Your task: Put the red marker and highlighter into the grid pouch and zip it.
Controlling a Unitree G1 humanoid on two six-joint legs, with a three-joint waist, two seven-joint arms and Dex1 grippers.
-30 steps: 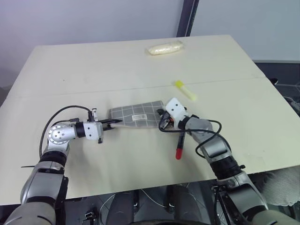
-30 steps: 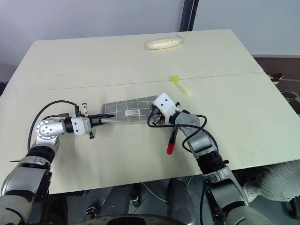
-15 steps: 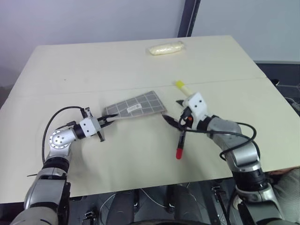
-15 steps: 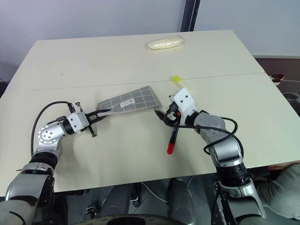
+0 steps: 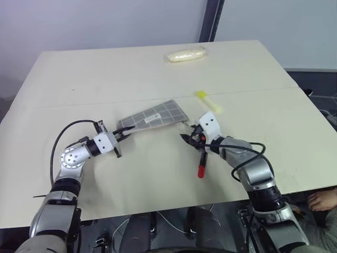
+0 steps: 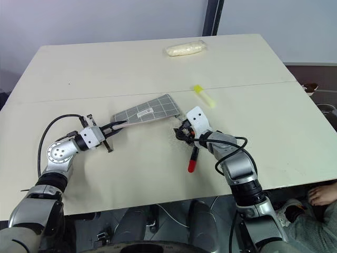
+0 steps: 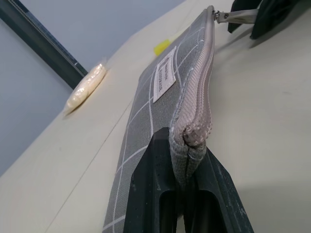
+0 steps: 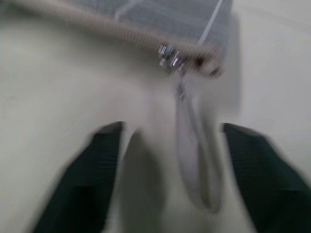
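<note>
Tilted-up flat grid pouch pinched by left end effector; right end effector spread

My head views are bright and evenly lit, shadows soft on the table; my right wrist view is smeared with blur.

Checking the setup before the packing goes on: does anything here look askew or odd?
The grid pouch is tilted up off the table, pinched at one corner by the left tool, zipper closed. The right tool stands open around the loose zipper pull. The red marker and highlighter lie outside it.
</note>
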